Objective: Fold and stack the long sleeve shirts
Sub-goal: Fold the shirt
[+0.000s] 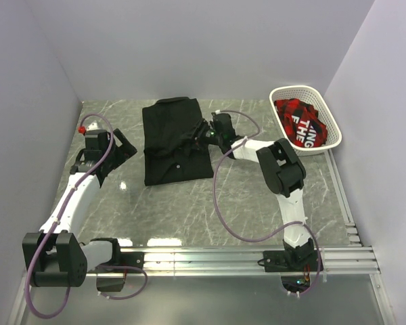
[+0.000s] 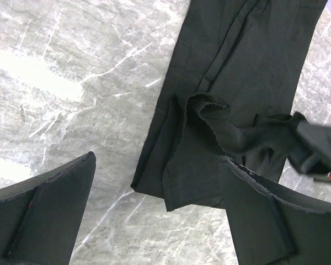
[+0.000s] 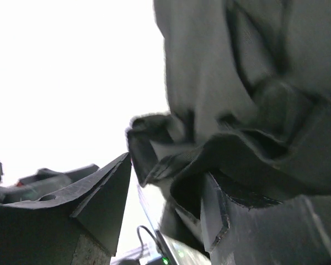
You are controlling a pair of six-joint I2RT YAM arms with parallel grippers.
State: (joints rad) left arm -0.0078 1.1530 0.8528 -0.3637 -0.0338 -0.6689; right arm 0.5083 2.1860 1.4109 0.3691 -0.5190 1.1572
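Shirt [image 1: 176, 139] lay folded far-centre on the surface [image 1: 189, 210], long axis near-to-far. Right fingers [image 3: 94, 210], apart, met its right edge, cloth bunched between them. Left fingers [image 2: 49, 210], also apart, hung farther off, to its left.

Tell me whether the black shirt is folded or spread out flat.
Folded: the black shirt lies as a compact rectangle, no sleeves sticking out, layered edges visible. Its right edge bunches at the right gripper.
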